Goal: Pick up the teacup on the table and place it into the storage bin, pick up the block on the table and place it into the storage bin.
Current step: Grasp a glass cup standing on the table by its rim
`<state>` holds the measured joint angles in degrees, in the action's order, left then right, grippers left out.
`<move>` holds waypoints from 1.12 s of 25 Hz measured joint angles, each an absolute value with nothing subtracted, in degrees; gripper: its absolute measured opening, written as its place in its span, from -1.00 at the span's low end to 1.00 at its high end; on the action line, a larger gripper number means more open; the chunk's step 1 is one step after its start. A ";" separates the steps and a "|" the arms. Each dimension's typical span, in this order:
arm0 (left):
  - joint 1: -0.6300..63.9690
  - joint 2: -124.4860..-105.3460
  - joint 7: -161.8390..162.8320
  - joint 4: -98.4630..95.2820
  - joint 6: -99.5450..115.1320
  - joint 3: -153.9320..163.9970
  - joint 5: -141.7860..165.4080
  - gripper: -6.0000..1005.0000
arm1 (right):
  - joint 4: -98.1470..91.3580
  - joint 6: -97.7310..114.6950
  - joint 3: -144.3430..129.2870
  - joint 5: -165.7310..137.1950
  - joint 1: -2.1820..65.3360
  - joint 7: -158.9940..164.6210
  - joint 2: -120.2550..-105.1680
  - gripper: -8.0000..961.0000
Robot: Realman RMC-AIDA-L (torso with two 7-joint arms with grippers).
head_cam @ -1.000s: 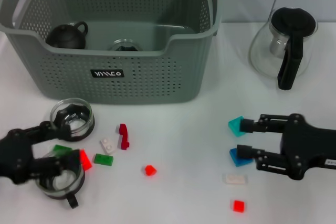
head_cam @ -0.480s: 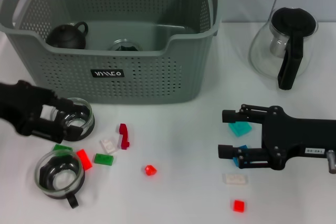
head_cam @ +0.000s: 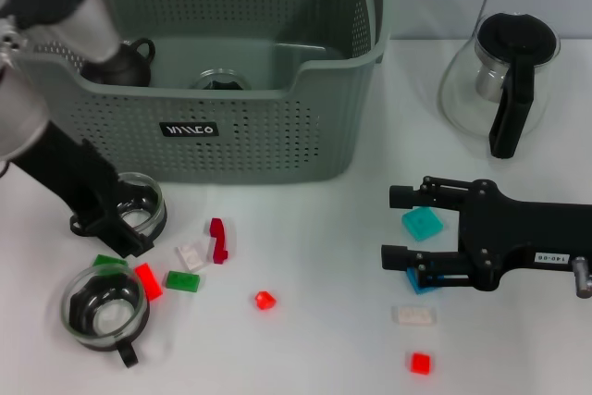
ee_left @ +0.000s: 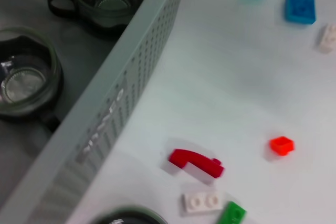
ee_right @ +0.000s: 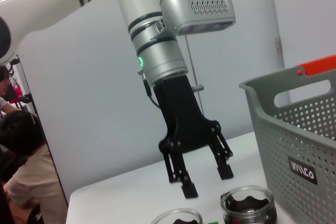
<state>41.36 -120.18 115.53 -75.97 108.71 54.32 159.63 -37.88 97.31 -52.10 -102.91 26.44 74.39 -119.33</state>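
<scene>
- As we look down from the head camera, the storage bin (head_cam: 213, 90) fills the far left part of the white table (head_cam: 324, 228); every place below is given relative to this bin.
- Inside the bin we see a dark teapot (head_cam: 125, 64) against its left wall and a glass cup (head_cam: 220, 80) near the middle of its floor; the left wrist view shows two glass cups in there.
- Just in front of the bin's left corner, the left gripper (head_cam: 111, 228) hangs above the table with its fingers spread wide and nothing between them.
- A glass teacup (head_cam: 141, 205) stands on the table right beside that gripper, close to the bin's front wall.
- A second glass teacup (head_cam: 104, 307) sits farther forward from the bin.
- Small blocks lie scattered in front of the bin: red (head_cam: 265, 300), dark red (head_cam: 217, 240), white (head_cam: 191, 256) and green (head_cam: 182, 280).
- Well off to the bin's right, the right gripper (head_cam: 398, 226) hangs well above the table with its fingers wide apart, empty.
- A teal block (head_cam: 422, 223) lies between those fingers, and a blue block (head_cam: 418, 282) peeks from under the nearer one.
- A glass pitcher (head_cam: 501, 80) stands to the bin's right, apart from it.
</scene>
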 joint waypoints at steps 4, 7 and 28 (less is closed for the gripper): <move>38.31 -122.86 112.49 -78.39 104.33 59.67 160.53 0.60 | -37.88 97.30 -51.71 -102.88 26.47 74.79 -119.36 0.74; 37.59 -123.28 112.22 -78.44 102.44 61.28 160.58 0.60 | -37.88 97.26 -51.69 -102.86 26.53 75.08 -119.27 0.74; 37.49 -124.02 115.25 -69.89 92.47 67.79 163.66 0.56 | -37.87 97.30 -51.68 -103.19 26.30 75.58 -119.09 0.74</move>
<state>37.49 -124.02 115.25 -69.89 92.47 67.79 163.66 -37.88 97.30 -51.68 -103.19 26.30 75.58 -119.09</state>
